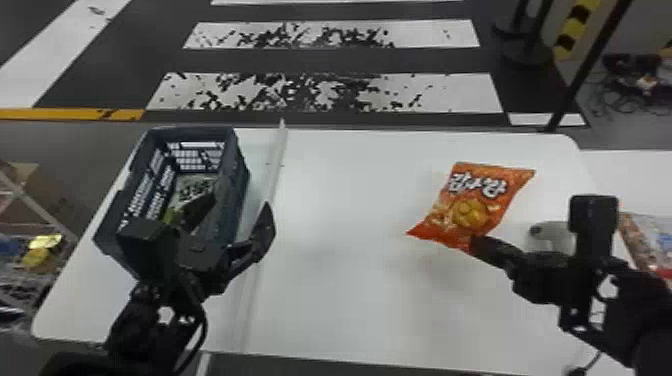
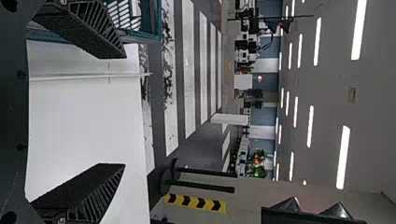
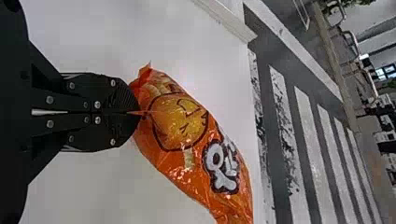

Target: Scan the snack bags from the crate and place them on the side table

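Head view: at right of centre, the right claw (image 1: 477, 244) pinches the lower edge of an orange snack bag (image 1: 470, 205).
The gripped edge is hard to make out there, but the right wrist view shows the right claw (image 3: 135, 112) pressed together on it; the bag's far end is cut off in that view. In the head view the bag spreads upward from the fingertips, over the white table (image 1: 340, 280); a pale object (image 1: 557, 235) just right of it is partly hidden by the arm. Further right, another bag (image 1: 650, 240) is cut off by the frame. At left, the left claw (image 1: 243, 204) stands spread at the crate (image 1: 235, 192), partly covering a green-and-pale bag (image 1: 197, 186) inside.
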